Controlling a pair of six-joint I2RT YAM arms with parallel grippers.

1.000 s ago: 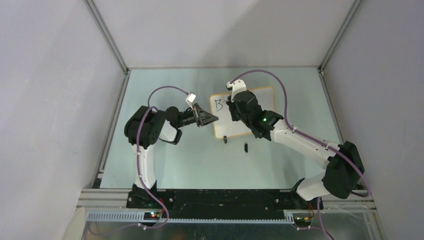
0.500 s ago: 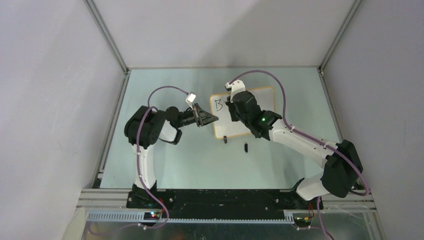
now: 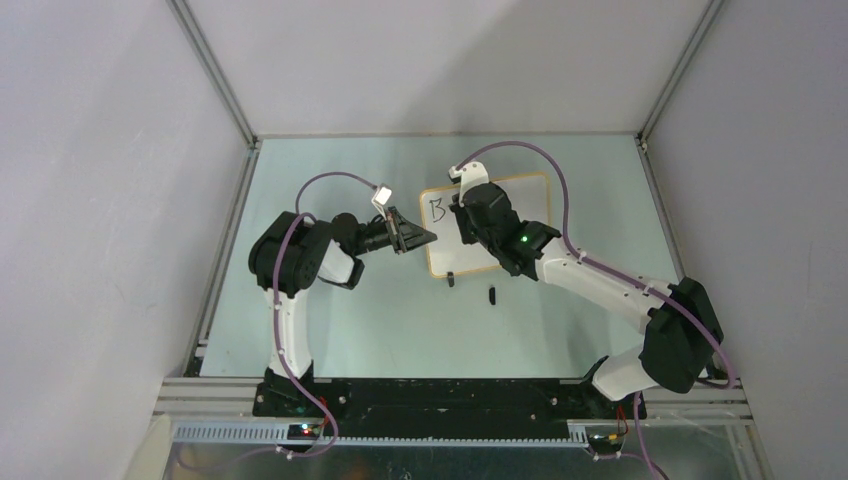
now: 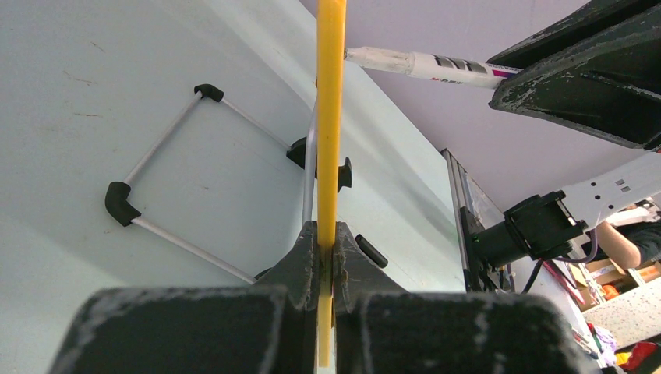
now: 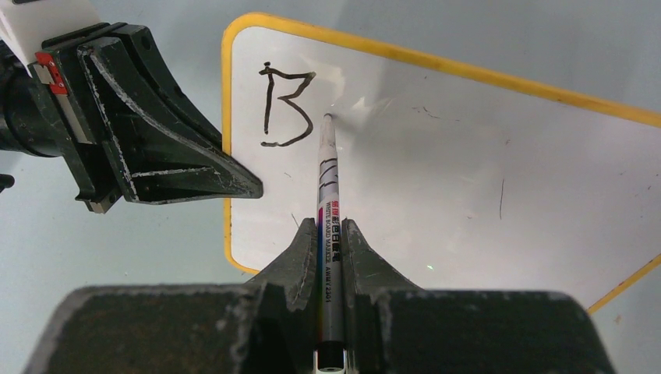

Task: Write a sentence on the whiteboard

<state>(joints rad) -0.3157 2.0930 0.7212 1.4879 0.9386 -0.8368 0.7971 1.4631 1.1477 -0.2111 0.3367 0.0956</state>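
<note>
- Whiteboard (image 3: 532, 203): toward the far middle of the table (image 3: 400, 330). The left gripper (image 3: 425, 237) is pinched tight on its yellow left frame.
- Sentence (image 5: 282, 107): a single black "B" in the board's top-left corner.
- Right gripper (image 5: 328, 230): clamped on a marker (image 5: 326, 179), tip just right of the "B".
- Left wrist view only: board seen edge-on, with a wire stand (image 4: 160, 146) beside it.

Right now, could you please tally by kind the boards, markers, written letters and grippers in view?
Whiteboards: 1, the whiteboard, its yellow edge clamped in the left gripper
Markers: 1, the marker, held in the right gripper
Written letters: 1, the B
Grippers: 2
Total: 5
</note>
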